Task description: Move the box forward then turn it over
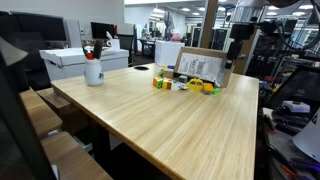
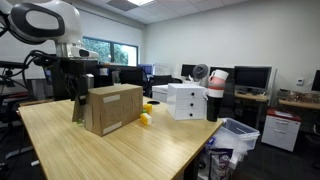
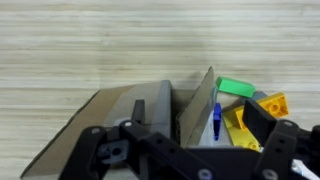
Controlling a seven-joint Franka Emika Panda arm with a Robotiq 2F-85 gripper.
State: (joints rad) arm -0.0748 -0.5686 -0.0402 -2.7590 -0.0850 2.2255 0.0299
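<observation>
**Box on edge at the far end of the table, fingers spread over its top rim**

The box (image 1: 203,66) stands upright on one long edge near the far edge of the table (image 1: 170,130). In an exterior view its whitish inner face is turned toward the long bare stretch of tabletop. In an exterior view its plain tan outside (image 2: 112,108) shows instead. The marks on the inner face are too small to read.

A cluster of small toys (image 1: 185,85) lies just beside the box on its whitish side, some touching its foot. Past the toys the wood is open all the way to the near edge. A white cup (image 1: 93,70) holding pens and a white lidded box (image 1: 80,60) sit well apart from the box, off to one side.

In the wrist view the gripper (image 3: 197,125) hangs over the box's upper rim (image 3: 195,105). Its fingers (image 3: 139,108) are spread, one on the tan side and one on the toy side, with the cardboard wall between them and a gap on each side. A green block (image 3: 237,87), a yellow piece (image 3: 270,102) and a blue piece (image 3: 216,118) lie close against that wall.
</observation>
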